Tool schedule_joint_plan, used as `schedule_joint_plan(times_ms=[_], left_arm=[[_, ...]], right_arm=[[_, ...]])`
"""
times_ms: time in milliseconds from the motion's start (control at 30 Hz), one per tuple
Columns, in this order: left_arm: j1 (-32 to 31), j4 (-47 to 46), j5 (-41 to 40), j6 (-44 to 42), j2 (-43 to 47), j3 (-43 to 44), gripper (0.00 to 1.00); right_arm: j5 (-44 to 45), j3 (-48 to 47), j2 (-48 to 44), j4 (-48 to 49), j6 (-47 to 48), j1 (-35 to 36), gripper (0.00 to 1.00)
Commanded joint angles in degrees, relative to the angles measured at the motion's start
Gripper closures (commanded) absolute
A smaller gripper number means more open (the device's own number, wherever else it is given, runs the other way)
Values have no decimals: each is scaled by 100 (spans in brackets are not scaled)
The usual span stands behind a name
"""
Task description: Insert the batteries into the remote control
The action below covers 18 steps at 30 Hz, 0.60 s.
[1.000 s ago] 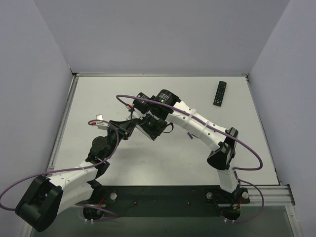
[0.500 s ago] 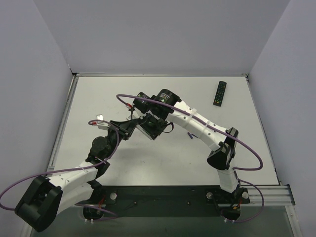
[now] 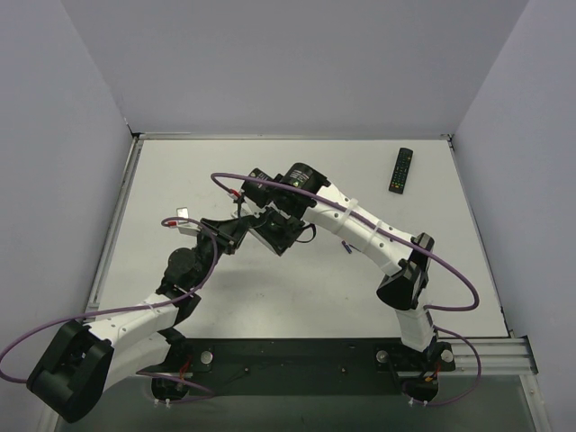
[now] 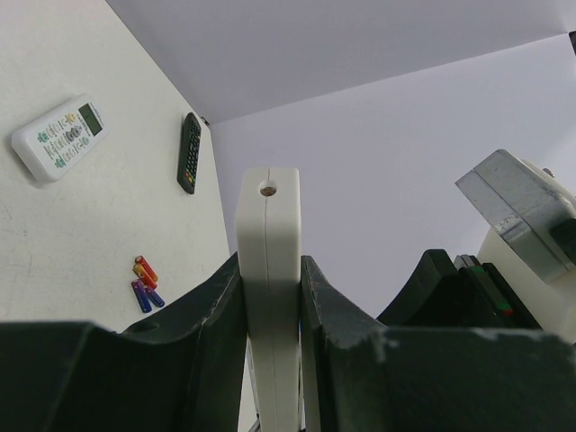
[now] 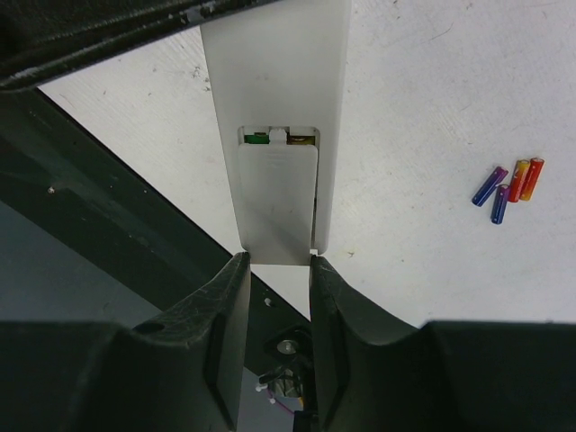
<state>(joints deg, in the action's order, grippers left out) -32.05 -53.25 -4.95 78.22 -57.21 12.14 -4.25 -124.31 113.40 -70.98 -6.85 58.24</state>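
My left gripper [image 4: 270, 297] is shut on the slim white remote control [image 4: 268, 225] and holds it edge-on above the table. In the right wrist view the remote's back [image 5: 274, 90] faces the camera. Its battery cover [image 5: 277, 202] sits slid partly down, leaving a narrow gap. A green battery end [image 5: 259, 138] shows in that gap beside a dark gold-tinted end [image 5: 301, 139]. My right gripper [image 5: 274, 263] is shut on the cover's lower end, fingertips touching its two corners. In the top view both grippers meet mid-table [image 3: 255, 220], and the remote's white edge shows there.
A wider white remote with a display [image 4: 59, 137] lies on the table. A black remote [image 3: 400, 169] lies at the back right. Loose red and blue-purple cells [image 5: 508, 187] lie in a small cluster near the right arm's forearm [image 3: 345, 245].
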Motion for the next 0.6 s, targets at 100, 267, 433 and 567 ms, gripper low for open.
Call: schedule_joint_plan(times_ms=[100, 267, 433, 567], left_arm=[[-38, -273, -15, -17, 61, 289, 100], [-38, -291, -6, -17, 52, 289, 100], [-38, -291, -6, -8, 61, 289, 100], [-47, -317, 3, -8, 43, 289, 100]], right_arm=[[118, -251, 138, -338, 70, 39, 98], [161, -260, 129, -346, 79, 47, 97], [205, -278, 138, -346, 79, 39, 96], [179, -304, 156, -346, 123, 47, 93]])
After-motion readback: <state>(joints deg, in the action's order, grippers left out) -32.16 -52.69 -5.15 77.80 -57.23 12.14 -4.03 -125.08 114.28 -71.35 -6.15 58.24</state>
